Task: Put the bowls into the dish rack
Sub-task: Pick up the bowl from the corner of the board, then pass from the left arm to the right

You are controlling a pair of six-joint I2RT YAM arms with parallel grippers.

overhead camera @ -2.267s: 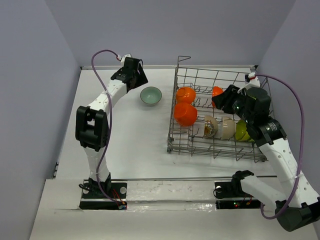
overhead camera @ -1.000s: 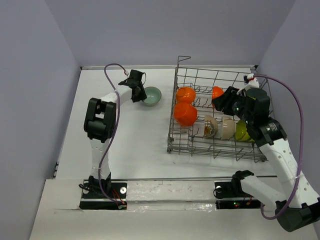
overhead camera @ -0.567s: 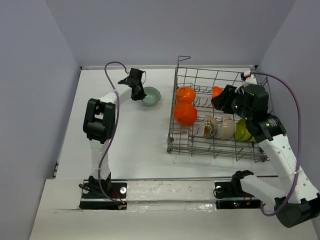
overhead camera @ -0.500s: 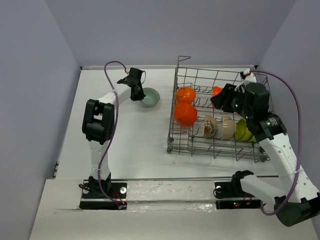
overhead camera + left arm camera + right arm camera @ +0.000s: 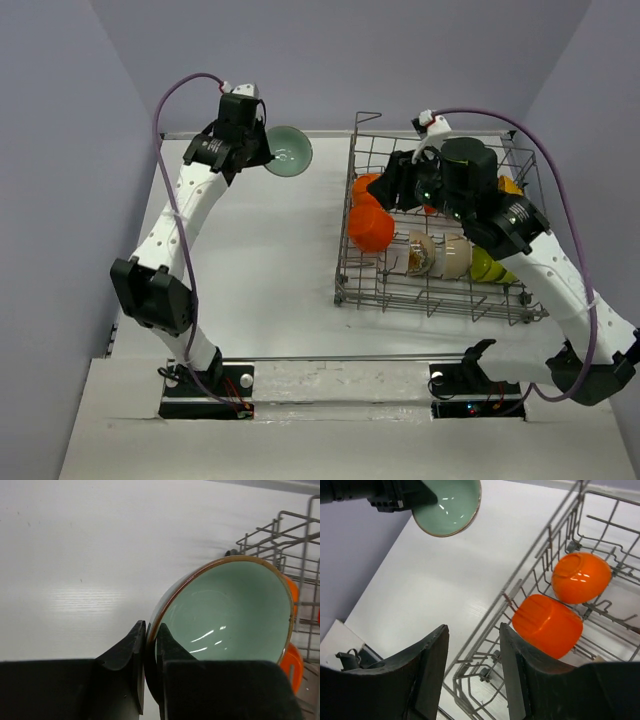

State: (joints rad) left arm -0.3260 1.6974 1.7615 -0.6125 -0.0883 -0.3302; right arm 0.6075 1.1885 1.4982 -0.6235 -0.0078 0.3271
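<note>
- The pale teal bowl (image 5: 288,151) is hanging tipped on its side above the far part of the table (image 5: 260,260), left of the dish rack (image 5: 437,300) and apart from it, with its opening facing outward.
- It is showing a smooth, glossy glazed inside with small white highlights, a round deep shape, and a thin brownish line running along the rim.
- The left gripper (image 5: 256,150) is pinching that rim: in the left wrist view its two black fingers (image 5: 135,650) are sitting narrow, one inside the wall and one outside.
- The right gripper (image 5: 472,670) is hovering over the rack's left end with its dark jaws partly open and nothing between them.
- The dish rack is standing on the right half of the table, a grey wire basket with tall grid sides and upright tines.
- Two red-orange bowls (image 5: 371,228) are lying in its left end, shiny and rounded, bottoms turned up and outward.
- Along the near row a white bowl with red pattern (image 5: 421,252), a cream bowl (image 5: 455,257) and a lime green bowl (image 5: 486,263) are standing on edge between tines, side by side.
- The table is looking white and matte.
</note>
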